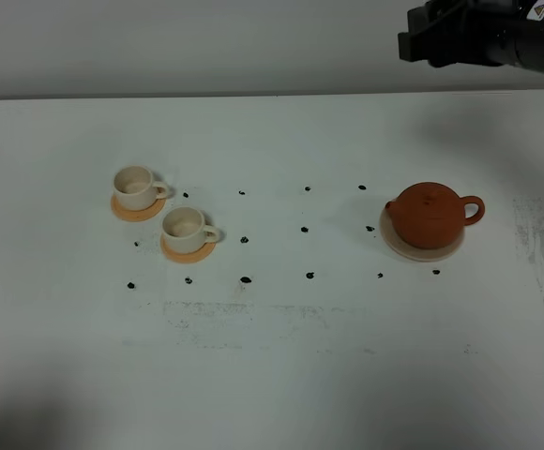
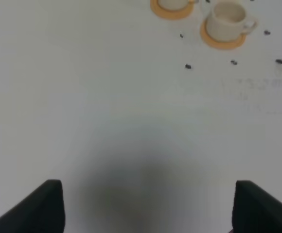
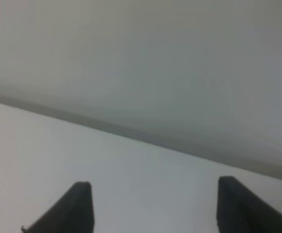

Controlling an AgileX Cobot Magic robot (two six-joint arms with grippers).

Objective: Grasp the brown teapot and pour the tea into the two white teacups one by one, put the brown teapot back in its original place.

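1. The teapot [image 1: 429,215] is squat and round, matte reddish-brown clay. Its loop handle sticks out on the side turned away from the cups.
2. It stands upright on a cream saucer [image 1: 399,246], whose rim shows around its base.
3. Nothing touches the teapot, and neither gripper is near it.
4. The saucer lies on a white table [image 1: 272,366]. Small black dots [image 1: 304,229] mark the table between the teapot and the cups.
5. Well apart from the teapot, beyond the dots, stand a white cup [image 1: 135,187] and a second cup [image 1: 185,225]. Both are upright, their handles turned toward the teapot.
6. Each cup sits on an orange coaster [image 1: 124,212]. The second cup [image 2: 227,22] also shows in the left wrist view.
7. The right arm [image 1: 497,33] hangs high behind the teapot, over the table's far edge.
8. The right gripper [image 3: 155,208] is released, its dark fingers spread wide with nothing between them.
9. The left gripper [image 2: 146,206] is likewise released and empty above bare table, on the far side of the cups from the teapot.
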